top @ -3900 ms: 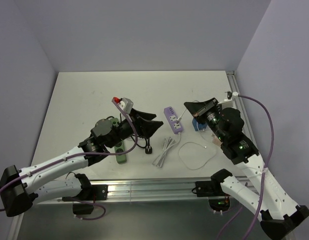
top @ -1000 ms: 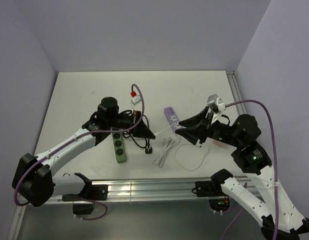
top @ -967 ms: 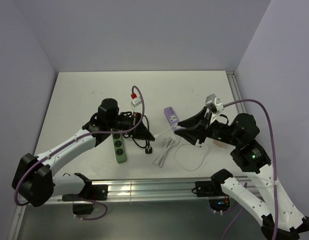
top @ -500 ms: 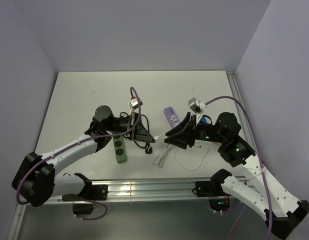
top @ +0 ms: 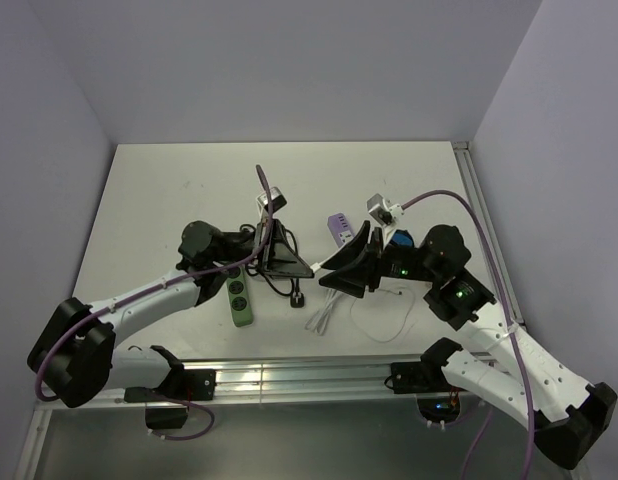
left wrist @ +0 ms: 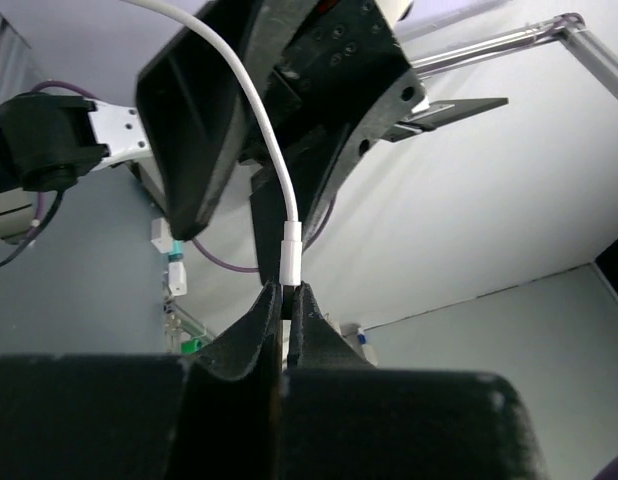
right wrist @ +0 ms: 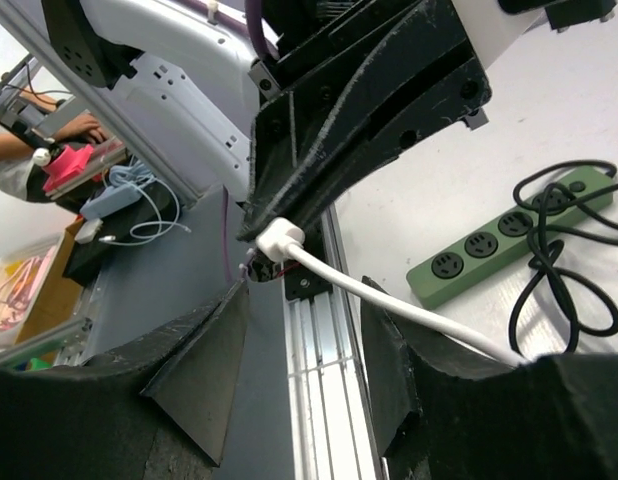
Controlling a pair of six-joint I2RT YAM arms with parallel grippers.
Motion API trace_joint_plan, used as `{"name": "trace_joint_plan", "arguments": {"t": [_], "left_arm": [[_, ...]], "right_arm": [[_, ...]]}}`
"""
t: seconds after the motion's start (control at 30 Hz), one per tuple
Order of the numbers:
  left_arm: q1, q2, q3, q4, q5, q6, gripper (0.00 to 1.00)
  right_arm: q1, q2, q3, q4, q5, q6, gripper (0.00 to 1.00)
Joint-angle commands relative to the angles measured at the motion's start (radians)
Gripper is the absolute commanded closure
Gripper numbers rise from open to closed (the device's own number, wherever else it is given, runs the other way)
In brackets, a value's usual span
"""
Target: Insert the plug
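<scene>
The 2 arms meet over the middle of the tabletop (top: 169,190), tips almost touching. The left pincer (top: 301,270) is clenched on the end of a white cable (top: 324,310). In the left wrist view its 2 fingers (left wrist: 259,320) press together on the cable's small white connector (left wrist: 289,255), which stands up out of the grip while the cord arcs away above it.

The right pincer (top: 329,276) faces it from the other side and is released, with its fingers (right wrist: 214,380) spread wide. In the right wrist view the white cable (right wrist: 379,295) runs through the gap between them toward the connector held opposite. Whether the cable rubs against either finger cannot be told.

The blue plug (top: 400,240) sits on the tabletop behind the right arm's wrist and is partly hidden by it. It lies a little right of the purple power strip (top: 339,228) and well apart from both pincers; nothing grips it.

The green power strip (top: 240,298) lies flat under the left arm, near the front edge. Its sockets show in the right wrist view too (right wrist: 489,250), and all of the ones in view are empty. A black cord (top: 284,288) coils just beside it, ending in a black plug head on the tabletop. The rest of the white cable lies looped below the right pincer.
</scene>
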Motion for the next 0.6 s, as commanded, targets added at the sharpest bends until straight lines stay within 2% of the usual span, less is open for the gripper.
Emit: {"name": "trace_joint_plan", "arguments": {"t": [0.0, 0.17, 0.27, 0.33, 0.37, 0.4, 0.57], "left_arm": [[-0.015, -0.004, 0.027, 0.165, -0.038, -0.114, 1.00], [-0.032, 0.001, 0.050, 0.168, -0.052, -0.149, 1.00], [-0.033, -0.008, 0.060, 0.139, -0.061, -0.128, 1.00], [-0.033, -0.021, 0.088, 0.045, -0.046, -0.055, 1.00], [-0.033, -0.040, 0.114, -0.106, -0.049, 0.053, 1.00], [-0.033, -0.047, 0.126, -0.170, -0.055, 0.105, 1.00], [-0.033, -0.060, 0.189, -0.333, -0.075, 0.292, 1.00]], "right_arm": [[0.010, -0.011, 0.003, 0.133, 0.010, 0.000, 0.44], [0.013, -0.049, -0.040, 0.288, 0.018, 0.050, 0.42], [0.013, -0.057, -0.034, 0.281, 0.059, 0.062, 0.42], [0.013, -0.057, -0.026, 0.272, 0.090, 0.081, 0.43], [0.013, -0.058, -0.026, 0.268, 0.089, 0.099, 0.44], [0.013, -0.061, -0.025, 0.264, 0.090, 0.107, 0.45], [0.015, -0.101, -0.025, 0.183, 0.121, 0.064, 0.44]]}}
